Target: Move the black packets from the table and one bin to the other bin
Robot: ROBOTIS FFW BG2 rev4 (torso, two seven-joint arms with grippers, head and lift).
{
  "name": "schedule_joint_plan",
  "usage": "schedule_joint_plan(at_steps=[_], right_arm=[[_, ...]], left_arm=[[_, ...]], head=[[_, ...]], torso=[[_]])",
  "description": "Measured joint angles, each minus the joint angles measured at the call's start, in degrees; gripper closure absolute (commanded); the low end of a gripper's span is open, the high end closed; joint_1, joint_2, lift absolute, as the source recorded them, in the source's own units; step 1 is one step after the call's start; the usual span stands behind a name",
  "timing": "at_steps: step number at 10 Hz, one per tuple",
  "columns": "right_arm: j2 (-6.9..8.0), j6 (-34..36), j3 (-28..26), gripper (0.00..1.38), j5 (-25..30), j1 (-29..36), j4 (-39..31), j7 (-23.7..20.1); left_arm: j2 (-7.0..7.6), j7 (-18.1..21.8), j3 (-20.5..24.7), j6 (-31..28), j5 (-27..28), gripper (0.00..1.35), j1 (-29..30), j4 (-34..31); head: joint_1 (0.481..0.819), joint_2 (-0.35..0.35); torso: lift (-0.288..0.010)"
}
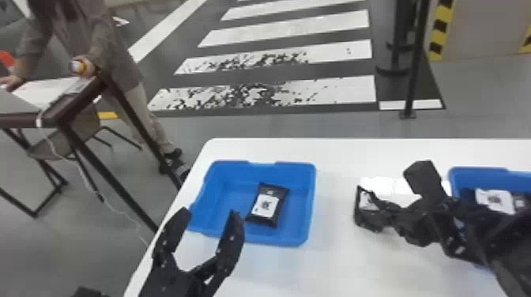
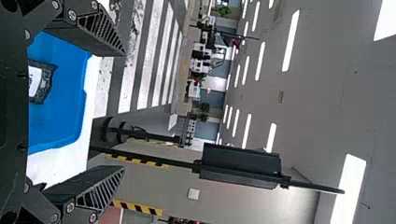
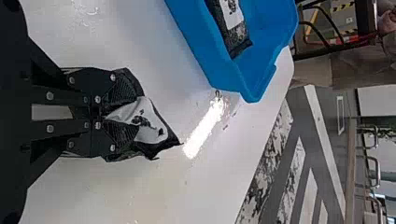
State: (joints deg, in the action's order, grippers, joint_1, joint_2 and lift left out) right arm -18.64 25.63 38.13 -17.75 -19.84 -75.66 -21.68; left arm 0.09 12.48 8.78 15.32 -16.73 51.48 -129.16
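Transfer of soft packets between two open bins; all places are given relative to the left blue bin [image 1: 233, 193]. The held packet [image 1: 367, 200] is above the white tabletop [image 1: 336, 260], to the right of the left blue bin and clear of its wall; the jaws of the right gripper [image 3: 133, 115] are pressed together on one end of it, the other end projecting freely beyond them. The left gripper [image 1: 210, 216] is at the near side of the left blue bin, its jaws spread wide with nothing between them. A single packet [image 1: 268, 205] lies label up on the floor of that bin; the second blue bin [image 1: 480, 177], farther to the right, contains further black packets [image 1: 495, 200], partly hidden by the right arm.

Handling, by inference: the packet is probably light and pliable, since its label buckles where the jaws bite; the casing may be somewhat slippery, so a firm but moderate pinch should serve, a harder one risking strain at the seams; a hold nearer the middle would limit sag and twisting, whereas the present end hold may let the free end swing or catch on a rim. The step in hand appears to be the carrying of one packet to a bin; which bin is to receive it cannot be told; the next move calls for clearance over the rim, then a low release.
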Motion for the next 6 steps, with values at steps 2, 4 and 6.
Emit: schedule_joint_plan(at_steps=[2, 4, 6], right_arm=[[0.02, -2.1, -5.9, 1.27, 1.9, 3.1, -5.1, 0.1], [0.68, -1.0, -19.3, 1.27, 7.6, 10.8, -16.9, 0.2], [1.47, 2.2, -31.7, 1.27, 10.5, 18.6, -22.5, -0.5]], left_arm=[[0.00, 0.0, 0.2, 0.5, -0.2, 0.18, 0.3, 0.0], [0.00, 0.0, 0.3, 1.0, -0.4, 0.18, 0.5, 0.0], [0.00, 0.0, 0.4, 1.3, -0.8, 0.18, 0.8, 0.0]], head=[[0.695, 0.304], [0.695, 0.239], [0.695, 0.114]], torso=[[-0.110], [-0.110], [-0.110]])
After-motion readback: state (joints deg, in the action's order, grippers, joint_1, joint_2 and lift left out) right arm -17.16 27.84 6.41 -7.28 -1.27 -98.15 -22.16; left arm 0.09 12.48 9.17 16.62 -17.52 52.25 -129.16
